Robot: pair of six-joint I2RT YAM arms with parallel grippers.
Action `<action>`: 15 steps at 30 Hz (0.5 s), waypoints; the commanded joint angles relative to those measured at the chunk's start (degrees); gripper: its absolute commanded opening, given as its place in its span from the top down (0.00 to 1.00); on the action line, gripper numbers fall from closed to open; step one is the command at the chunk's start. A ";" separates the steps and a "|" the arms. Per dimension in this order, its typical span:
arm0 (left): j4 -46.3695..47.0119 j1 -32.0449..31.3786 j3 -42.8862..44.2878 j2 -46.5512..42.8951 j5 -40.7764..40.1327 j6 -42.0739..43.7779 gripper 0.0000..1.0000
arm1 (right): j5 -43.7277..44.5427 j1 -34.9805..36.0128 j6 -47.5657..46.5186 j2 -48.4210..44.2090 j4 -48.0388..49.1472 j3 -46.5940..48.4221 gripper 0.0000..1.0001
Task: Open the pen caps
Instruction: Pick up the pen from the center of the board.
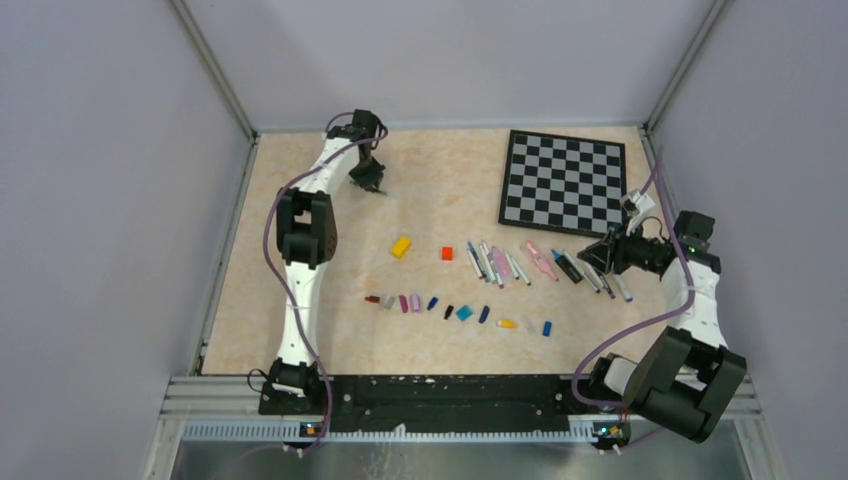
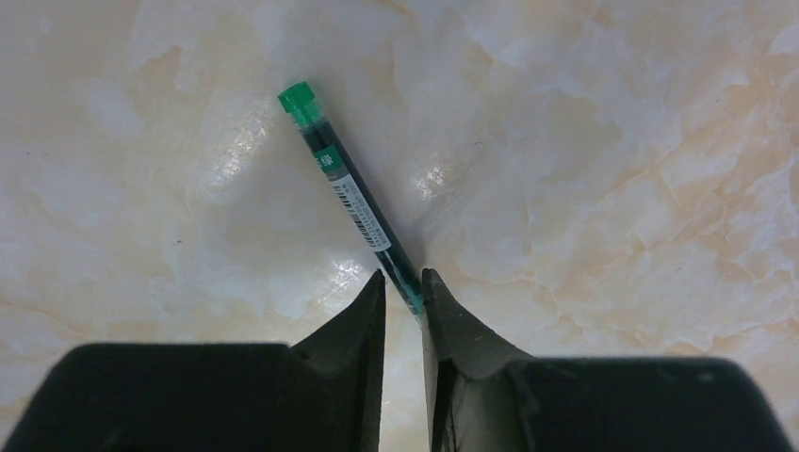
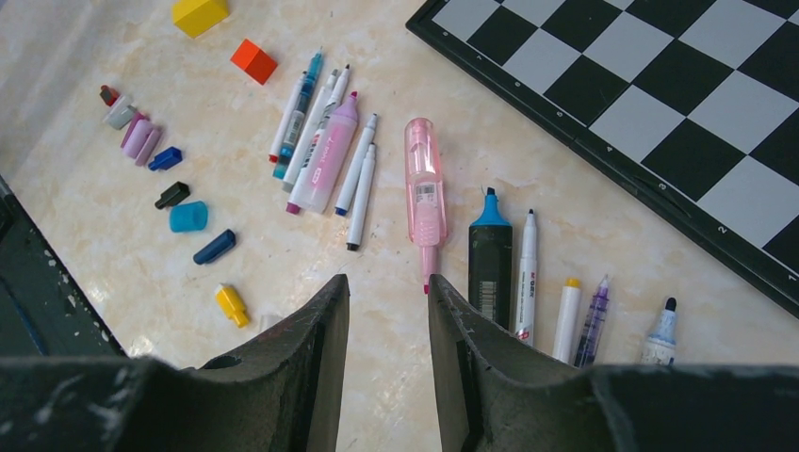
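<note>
A green pen [image 2: 353, 202] with its green cap [image 2: 299, 97] on lies on the table at the far left. Its lower end sits between the tips of my left gripper [image 2: 403, 278], against the right finger; the jaws stand narrowly apart, wider than the pen. That gripper is at the back of the table [image 1: 372, 183]. A row of uncapped pens [image 1: 520, 265] lies mid-right, among them a pink highlighter [image 3: 424, 188] and a black one [image 3: 491, 259]. Loose caps [image 1: 460, 312] lie in a row nearer the front, including yellow [image 3: 231, 305] and cyan [image 3: 187, 217]. My right gripper [image 3: 388, 282] hovers open and empty over the pens [image 1: 592, 256].
A chessboard [image 1: 565, 180] lies at the back right, close to the pens' far ends [image 3: 660, 104]. A small red cube [image 3: 254, 61] and a yellow block [image 3: 200, 14] sit left of the pens. Grey walls enclose the table.
</note>
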 commanded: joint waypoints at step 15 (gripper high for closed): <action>-0.52 2.26 -9.98 -4.03 -0.30 6.02 0.76 | -2.05 -0.51 -1.60 -2.57 0.80 -0.64 0.65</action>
